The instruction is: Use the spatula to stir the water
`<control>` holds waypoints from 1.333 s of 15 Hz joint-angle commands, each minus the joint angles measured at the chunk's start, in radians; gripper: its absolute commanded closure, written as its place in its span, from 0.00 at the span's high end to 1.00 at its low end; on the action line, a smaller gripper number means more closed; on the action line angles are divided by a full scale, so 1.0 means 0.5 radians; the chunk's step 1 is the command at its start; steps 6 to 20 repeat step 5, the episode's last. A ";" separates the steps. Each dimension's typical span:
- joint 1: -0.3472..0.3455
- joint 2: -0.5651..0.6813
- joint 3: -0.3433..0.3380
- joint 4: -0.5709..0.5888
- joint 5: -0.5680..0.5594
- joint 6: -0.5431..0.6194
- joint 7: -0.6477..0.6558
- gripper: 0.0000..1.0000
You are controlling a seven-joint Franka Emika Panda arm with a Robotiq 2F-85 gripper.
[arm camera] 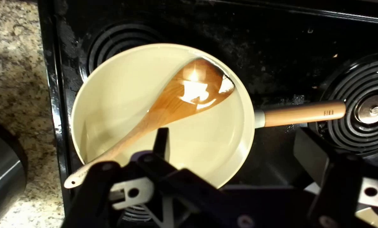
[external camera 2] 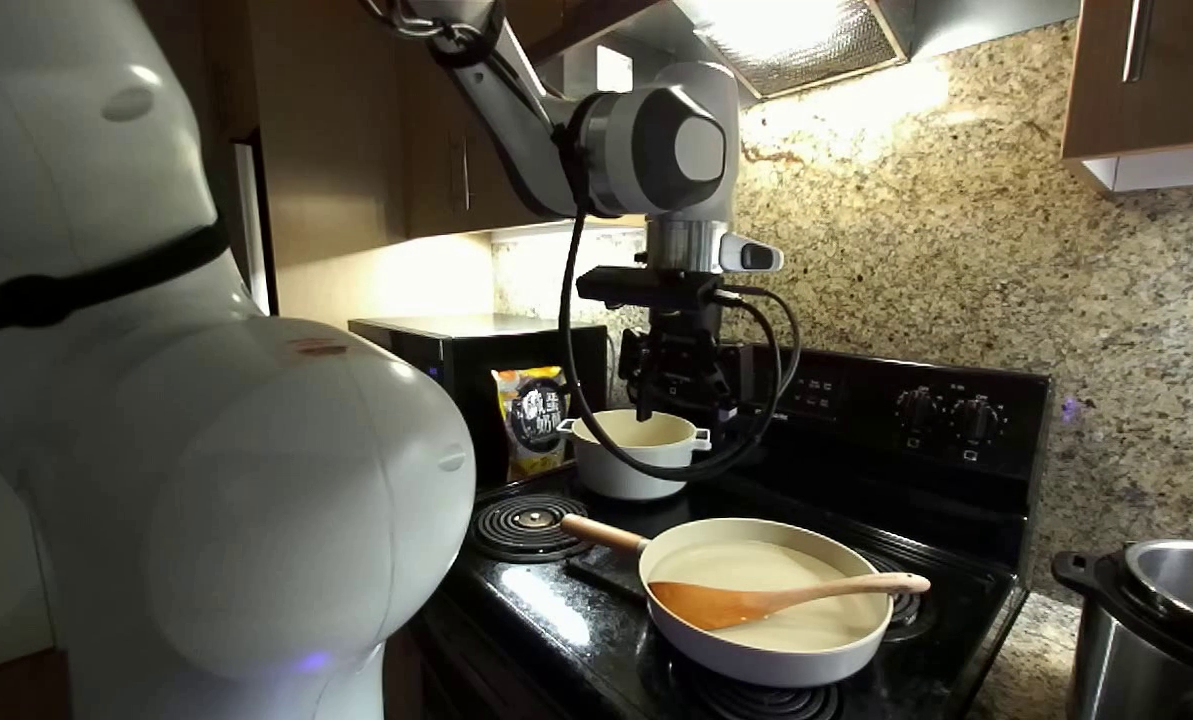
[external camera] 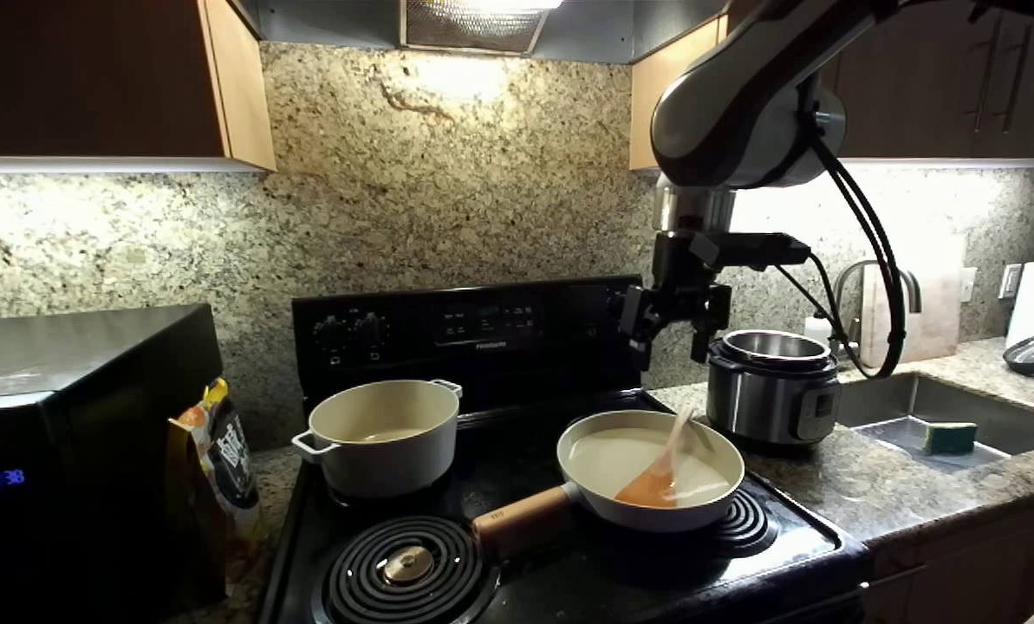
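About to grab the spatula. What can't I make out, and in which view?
Spatula: underside hidden by its upper face, all views.
Pan: part of its rim covered by the gripper, wrist view.
Steel pot: floor hidden by its near wall, in an exterior view.
Bag: lettering blurred in both exterior views.

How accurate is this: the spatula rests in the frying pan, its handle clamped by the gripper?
Not clamped: the gripper is open and clear of the spatula, as both exterior views show. The spatula does rest in the frying pan.

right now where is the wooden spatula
In the wrist view, the wooden spatula lies in the frying pan, its blade at the pan's upper right and its handle over the lower-left rim.
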 commanded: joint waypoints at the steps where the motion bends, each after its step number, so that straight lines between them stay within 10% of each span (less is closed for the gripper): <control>1: -0.017 0.000 0.013 0.003 -0.001 -0.011 -0.001 1.00; 20: -0.022 0.000 0.018 0.003 -0.005 -0.011 0.001 1.00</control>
